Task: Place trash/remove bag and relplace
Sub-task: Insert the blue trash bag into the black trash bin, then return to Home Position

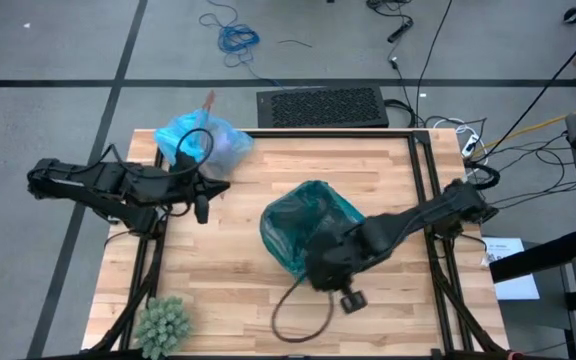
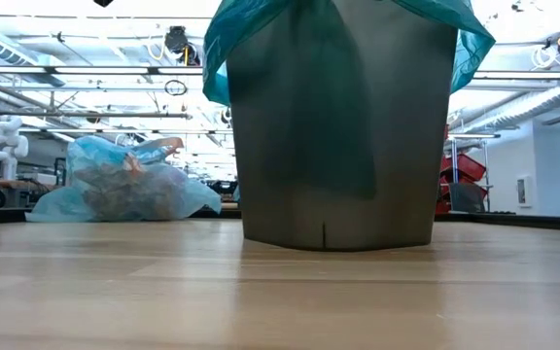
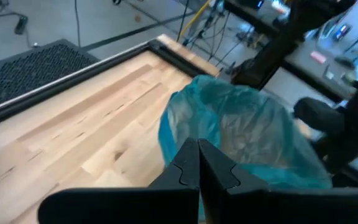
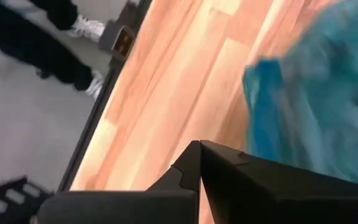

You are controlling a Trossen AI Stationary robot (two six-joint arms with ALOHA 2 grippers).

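Both claws shut, empty — left claw (image 3: pixel 199 163) beside sky-blue bag (image 1: pixel 200 141) at desk's far-left corner. My worry: right claw (image 4: pixel 199 163) near teal liner (image 1: pixel 308 225), probably could snag it — liner slips off bin (image 2: pixel 343 136).

The bag (image 1: pixel 204 143) is thin, see-through, light blue plastic, crinkled and bunched shut into a slumped lump. It lies on its side at the far left corner of the table (image 1: pixel 268 200), partly over the edge, well apart from the bin. Seen level across the table, the bag (image 2: pixel 124 182) is full; brown wads of trash (image 2: pixel 122 191) show through its skin.
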